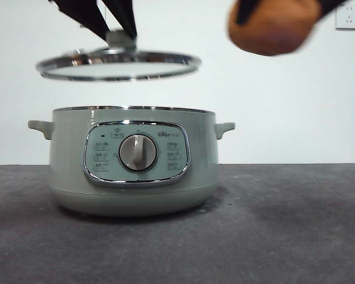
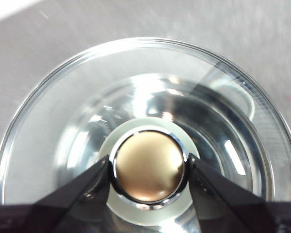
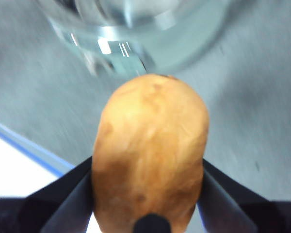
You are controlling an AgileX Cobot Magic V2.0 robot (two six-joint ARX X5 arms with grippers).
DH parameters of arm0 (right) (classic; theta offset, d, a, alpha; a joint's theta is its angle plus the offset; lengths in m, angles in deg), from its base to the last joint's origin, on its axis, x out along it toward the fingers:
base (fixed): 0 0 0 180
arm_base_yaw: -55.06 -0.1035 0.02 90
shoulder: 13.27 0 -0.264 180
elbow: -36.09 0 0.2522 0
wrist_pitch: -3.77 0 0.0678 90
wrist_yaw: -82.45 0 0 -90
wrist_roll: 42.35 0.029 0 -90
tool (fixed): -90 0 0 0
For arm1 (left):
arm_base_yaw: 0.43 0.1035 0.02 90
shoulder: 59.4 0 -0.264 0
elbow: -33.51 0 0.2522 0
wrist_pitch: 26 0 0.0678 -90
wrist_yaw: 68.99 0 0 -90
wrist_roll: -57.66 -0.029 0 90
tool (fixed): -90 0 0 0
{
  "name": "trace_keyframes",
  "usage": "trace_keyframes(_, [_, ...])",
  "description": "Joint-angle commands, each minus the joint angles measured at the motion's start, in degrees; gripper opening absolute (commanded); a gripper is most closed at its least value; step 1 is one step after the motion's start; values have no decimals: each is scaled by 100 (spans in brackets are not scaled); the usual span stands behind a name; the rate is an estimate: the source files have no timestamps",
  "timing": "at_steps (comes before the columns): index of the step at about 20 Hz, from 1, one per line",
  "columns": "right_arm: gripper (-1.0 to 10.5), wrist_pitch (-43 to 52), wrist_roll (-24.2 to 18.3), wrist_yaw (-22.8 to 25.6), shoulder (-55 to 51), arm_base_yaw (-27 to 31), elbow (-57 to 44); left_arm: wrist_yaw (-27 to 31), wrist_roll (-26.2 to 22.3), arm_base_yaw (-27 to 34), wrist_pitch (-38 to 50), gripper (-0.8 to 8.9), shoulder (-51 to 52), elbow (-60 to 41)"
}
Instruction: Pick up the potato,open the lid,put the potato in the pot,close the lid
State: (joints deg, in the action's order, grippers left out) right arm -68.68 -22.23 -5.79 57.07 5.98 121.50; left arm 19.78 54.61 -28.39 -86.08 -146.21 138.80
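The pale green pot [image 1: 133, 160] stands open on the grey table, dial facing me. My left gripper [image 1: 115, 29] is shut on the knob [image 2: 149, 167] of the glass lid [image 1: 118, 64] and holds the lid level in the air above the pot, a little to its left. Through the glass the left wrist view shows the pot's shiny inside [image 2: 194, 121]. My right gripper [image 1: 278, 12] is shut on the orange-brown potato [image 1: 273, 26] and holds it high, to the right of the pot. The right wrist view shows the potato [image 3: 150, 155] between the jaws and the pot's blurred rim [image 3: 136, 34] beyond.
The grey table [image 1: 284, 225] runs in front of a white wall. A white wall socket [image 1: 348, 15] is at the top right.
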Motion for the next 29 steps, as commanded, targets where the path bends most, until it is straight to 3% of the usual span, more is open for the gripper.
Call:
trace_keyframes(1, [-3,31,-203,-94,669,2,654,13,-212,203,136,-9,245,50])
trace_keyframes(7, [-3,-120,-686,-201,2601,42,2656,426,-621,1075,-37,-10,466,50])
trace_keyframes(14, [-3,-278,-686,-264,4444,306,4448,369,-616,2214,59,-9,417,50])
trace_keyframes(19, [-3,-68,-846,-350,5305,455,4809,358,-614,2592,68,-10,374,48])
trace_keyframes(27, [7,-63,-881,-435,5893,444,4806,90,-614,2653,83,-9,328,42])
trace_keyframes(28, [51,-55,-905,-435,5893,444,4806,79,-614,2653,81,-9,328,39])
trace_keyframes(29, [274,-81,-1023,-437,5893,444,4806,79,-614,2653,68,-9,328,39])
